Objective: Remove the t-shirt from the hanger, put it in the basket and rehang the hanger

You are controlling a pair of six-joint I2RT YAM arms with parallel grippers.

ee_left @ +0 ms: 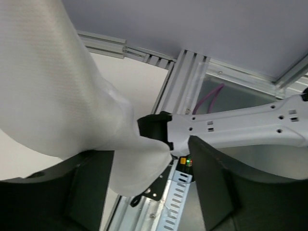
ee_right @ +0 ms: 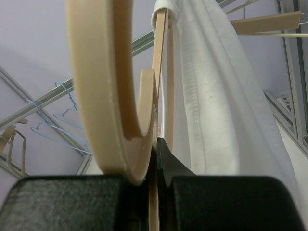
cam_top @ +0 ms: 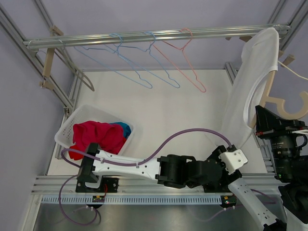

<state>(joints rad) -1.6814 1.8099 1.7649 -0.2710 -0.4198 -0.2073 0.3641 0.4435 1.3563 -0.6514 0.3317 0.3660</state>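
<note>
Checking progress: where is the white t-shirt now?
Top view, right side: the t-shirt hangs on the wooden hanger held by the right gripper, its lower end between the fingers of the left gripper.

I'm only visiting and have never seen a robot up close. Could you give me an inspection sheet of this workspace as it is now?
Surface: white table, no spills seen.
Job's things: white t-shirt hanging on a wooden hanger, at the right side.
Clutter: white basket holding red clothing; blue wire hangers and a pink wire hanger on the rail.
Grippers: right gripper shut on the wooden hanger; left gripper open, with the shirt's lower edge between its jaws.
Cables: purple cable arching over the left arm.
Surroundings: metal rail on a metal frame; lilac walls.
</note>
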